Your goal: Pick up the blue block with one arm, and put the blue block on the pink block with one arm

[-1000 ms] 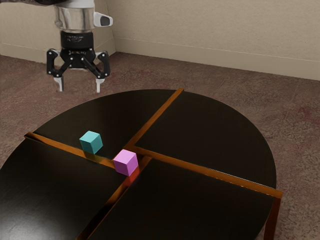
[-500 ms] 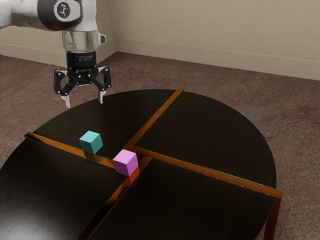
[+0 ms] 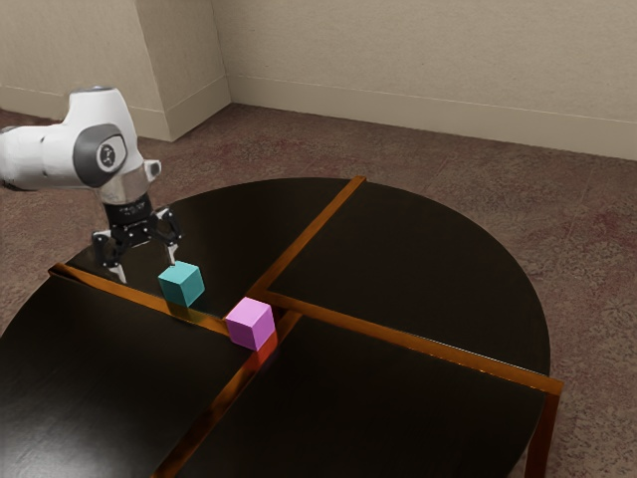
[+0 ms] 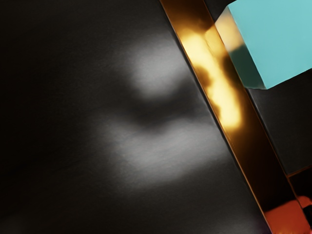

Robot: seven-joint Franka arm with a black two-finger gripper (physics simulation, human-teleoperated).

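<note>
Exterior view: the arm comes in from the exterior view's left and hangs low over the round black surface [image 3: 418, 269].
Tool: the tool [image 3: 145, 263] has its two fingers spread wide, and nothing is between them. It is close above the surface.
Blue block: the blue block [image 3: 182, 283] sits on the surface, right by the brown strip [image 3: 90, 280] that crosses it. Nothing holds it.
Pink block: the pink block [image 3: 250, 323] sits where the strips meet. It is near the blue block but not touching it.
Which way: the blue block lies just beside the tool, toward the exterior view's right and a bit nearer the camera. It is not under the tool, so the fingers are not around it.
Wrist view: the blue block [image 4: 273, 39] is off at a corner, not in the middle, with the shiny strip [image 4: 219, 92] next to it.
Shape: the block is a cube, so no side is longer. I think the fingers should line up with two flat sides.
Next move: I think the tool must slide over the blue block, then go down and pinch it.
</note>
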